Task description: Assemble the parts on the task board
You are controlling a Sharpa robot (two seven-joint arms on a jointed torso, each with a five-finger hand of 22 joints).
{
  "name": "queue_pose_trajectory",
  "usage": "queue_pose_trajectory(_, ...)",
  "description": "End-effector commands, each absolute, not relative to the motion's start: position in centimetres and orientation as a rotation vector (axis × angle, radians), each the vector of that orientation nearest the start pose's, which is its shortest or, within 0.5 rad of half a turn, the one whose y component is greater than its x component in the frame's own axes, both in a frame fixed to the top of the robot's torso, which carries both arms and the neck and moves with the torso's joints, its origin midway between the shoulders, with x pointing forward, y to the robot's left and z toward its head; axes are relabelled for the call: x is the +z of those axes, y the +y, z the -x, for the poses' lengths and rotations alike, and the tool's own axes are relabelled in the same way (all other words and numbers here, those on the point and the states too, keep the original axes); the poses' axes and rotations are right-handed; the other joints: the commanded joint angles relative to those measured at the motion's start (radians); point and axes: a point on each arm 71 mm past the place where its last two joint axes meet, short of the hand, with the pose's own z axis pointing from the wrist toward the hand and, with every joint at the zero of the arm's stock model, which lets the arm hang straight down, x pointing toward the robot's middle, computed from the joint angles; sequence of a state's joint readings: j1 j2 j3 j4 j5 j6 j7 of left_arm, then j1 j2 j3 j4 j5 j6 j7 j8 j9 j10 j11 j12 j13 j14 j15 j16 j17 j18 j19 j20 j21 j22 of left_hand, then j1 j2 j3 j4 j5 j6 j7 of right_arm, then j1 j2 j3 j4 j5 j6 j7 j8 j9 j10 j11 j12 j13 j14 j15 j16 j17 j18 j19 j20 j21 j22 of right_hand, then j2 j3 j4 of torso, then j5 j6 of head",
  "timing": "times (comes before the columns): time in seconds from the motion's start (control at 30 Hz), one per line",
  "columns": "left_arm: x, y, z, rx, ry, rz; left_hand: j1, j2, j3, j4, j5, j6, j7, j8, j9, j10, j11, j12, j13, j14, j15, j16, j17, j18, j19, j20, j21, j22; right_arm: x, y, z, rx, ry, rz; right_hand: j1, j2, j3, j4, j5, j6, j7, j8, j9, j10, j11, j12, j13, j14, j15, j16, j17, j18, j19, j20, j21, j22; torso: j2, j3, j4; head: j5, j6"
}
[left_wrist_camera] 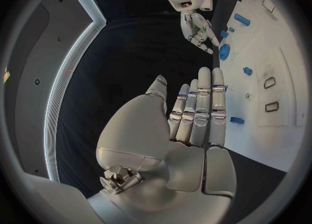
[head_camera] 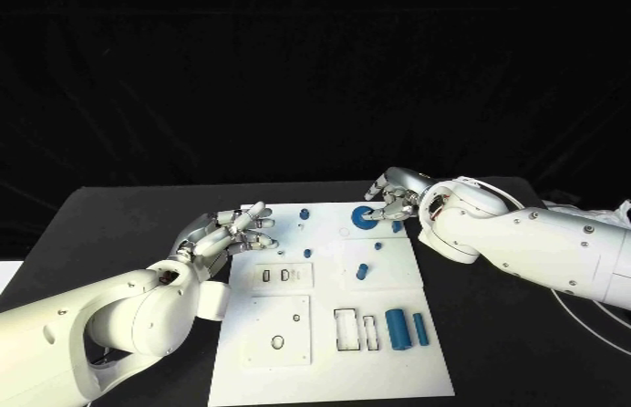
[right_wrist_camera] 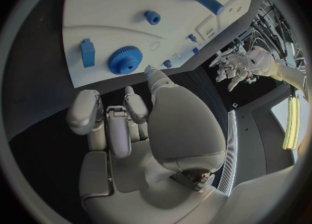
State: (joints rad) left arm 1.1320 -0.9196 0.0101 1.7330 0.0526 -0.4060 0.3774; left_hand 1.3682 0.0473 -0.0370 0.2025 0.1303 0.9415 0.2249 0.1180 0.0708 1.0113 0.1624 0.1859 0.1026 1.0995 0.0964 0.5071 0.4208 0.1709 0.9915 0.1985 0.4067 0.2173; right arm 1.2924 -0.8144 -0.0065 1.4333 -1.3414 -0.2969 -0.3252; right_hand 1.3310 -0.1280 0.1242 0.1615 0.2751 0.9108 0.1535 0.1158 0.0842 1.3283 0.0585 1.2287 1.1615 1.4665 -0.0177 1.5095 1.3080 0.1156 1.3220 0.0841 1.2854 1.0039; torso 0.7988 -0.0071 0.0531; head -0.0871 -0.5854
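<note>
Nearest on the task board (head_camera: 329, 370) lie two blue cylinders (head_camera: 398, 328), side by side beside the empty rectangular slots at the board's near right. Further up the board, a small blue peg (head_camera: 362, 271) stands near its middle, with another tiny blue piece (head_camera: 308, 253) to its left. Over the board's far left corner, the left robot hand (head_camera: 234, 234) hovers with fingers spread and nothing in them. Beyond that, at the board's far right corner, sits the blue gear (head_camera: 363, 213), and the right robot hand (head_camera: 398, 197) hangs just behind it, fingers curled loosely and, as far as I can judge, holding nothing; from its wrist the gear (right_wrist_camera: 125, 60) lies just past the fingertips (right_wrist_camera: 148, 71), with a small blue block (right_wrist_camera: 88, 52) beside it.

My worry is the gear: it lies flat and thin, so fingers closing from above could skid it across the board or knock the neighbouring block. The board itself looks loose on the table (head_camera: 118, 224), so a sideways push might shift everything.
</note>
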Motion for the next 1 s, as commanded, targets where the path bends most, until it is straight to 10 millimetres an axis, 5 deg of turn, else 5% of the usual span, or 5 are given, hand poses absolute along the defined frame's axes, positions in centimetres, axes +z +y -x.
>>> queue_pose_trajectory(0.03,-17.6,18.9,-44.5,-1.622,1.435,1.228,0.004,0.009,-0.004,-0.001,0.003,-0.007,0.002,-0.004,0.0,-0.004,0.0,0.003,0.001,-0.009,0.0,0.004,0.001,0.006,-0.009,0.001,0.004,0.001,-14.3,-22.6,-52.9,0.421,1.701,-0.1,0.008,0.005,-0.006,-0.001,0.004,-0.005,0.001,0.008,0.002,0.002,0.007,0.008,0.005,0.086,0.006,0.007,0.172,-0.009,0.003,0.006,0.009,0.004,0.0,-0.0005,-0.0001,0.0,-0.003)
queue_pose_trajectory(1.0,-17.6,18.7,-44.6,-1.624,1.437,1.228,0.006,0.01,-0.004,-0.003,0.003,-0.007,0.002,-0.003,0.0,-0.005,-0.001,0.005,0.001,-0.011,0.0,0.006,0.002,0.006,-0.01,0.001,0.004,0.002,-15.5,-21.9,-53.5,0.368,1.749,-0.061,0.031,0.024,-0.004,-0.008,0.002,0.008,0.0,0.031,0.008,0.025,0.006,0.053,0.063,0.095,0.006,0.034,0.216,-0.018,0.021,0.008,0.042,0.058,0.001,0.0006,-0.0006,0.0,-0.01)
